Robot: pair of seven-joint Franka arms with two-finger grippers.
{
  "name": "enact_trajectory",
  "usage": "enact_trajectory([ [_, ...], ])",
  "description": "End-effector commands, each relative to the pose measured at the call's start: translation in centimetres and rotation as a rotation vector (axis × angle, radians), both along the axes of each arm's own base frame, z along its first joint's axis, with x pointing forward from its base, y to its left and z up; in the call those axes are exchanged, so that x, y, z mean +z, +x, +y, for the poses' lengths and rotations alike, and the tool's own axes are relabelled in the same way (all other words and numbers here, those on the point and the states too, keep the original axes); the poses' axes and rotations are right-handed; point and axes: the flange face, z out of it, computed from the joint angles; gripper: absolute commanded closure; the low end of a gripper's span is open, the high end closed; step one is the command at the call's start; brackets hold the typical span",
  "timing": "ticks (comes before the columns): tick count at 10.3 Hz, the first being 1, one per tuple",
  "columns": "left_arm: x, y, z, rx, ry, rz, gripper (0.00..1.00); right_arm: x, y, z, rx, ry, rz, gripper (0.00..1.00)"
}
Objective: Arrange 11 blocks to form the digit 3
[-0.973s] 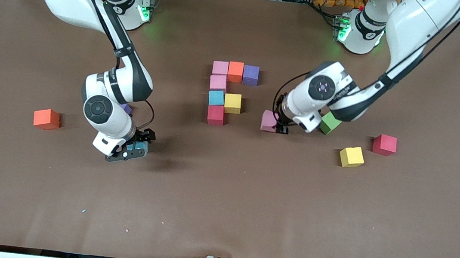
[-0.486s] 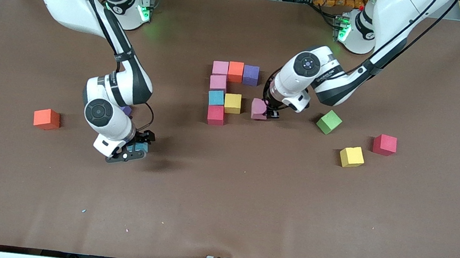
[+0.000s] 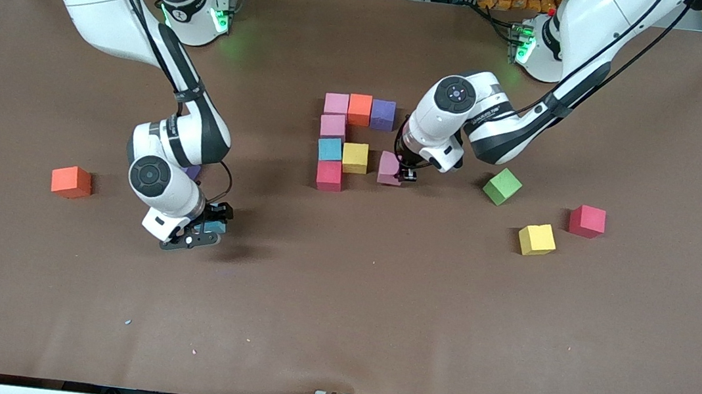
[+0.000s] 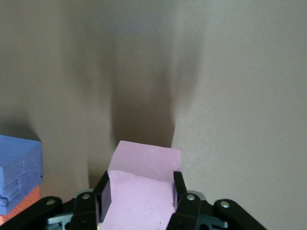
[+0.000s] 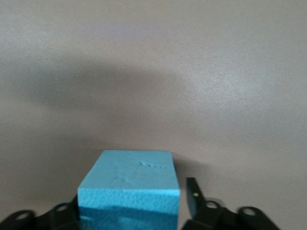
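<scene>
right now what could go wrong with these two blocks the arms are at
1. The left gripper holds a pink block tilted, close beside the yellow block of the figure; setting it down could nudge that row.
2. The right gripper is around a cyan block, which sits off-centre between the fingers in the right wrist view; it might twist or slip.

table (image 3: 336,327): big, brown, flat
middle: joined blocks (image 3: 347,140), pink, orange, purple, cyan, yellow, red
right arm's end: orange block (image 3: 71,182)
left arm's end: green block (image 3: 502,186), yellow block (image 3: 536,239), red block (image 3: 587,221), apart
</scene>
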Motion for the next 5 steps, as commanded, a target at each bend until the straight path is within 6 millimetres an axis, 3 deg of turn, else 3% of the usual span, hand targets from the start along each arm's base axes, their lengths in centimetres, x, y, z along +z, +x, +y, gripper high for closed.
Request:
enact_trajectory([
  [1,-1.6,0.1,-1.4,0.036,0.048,0.001,1.00,1.5,0.1,0.9,0.012,0.009,-0.023,0.78],
  [5,-1.6,-0.2,-1.6,0.114,0.065,0.002,1.00,5.3,0.6,7.3,-0.029,-0.001,-0.003,0.78],
])
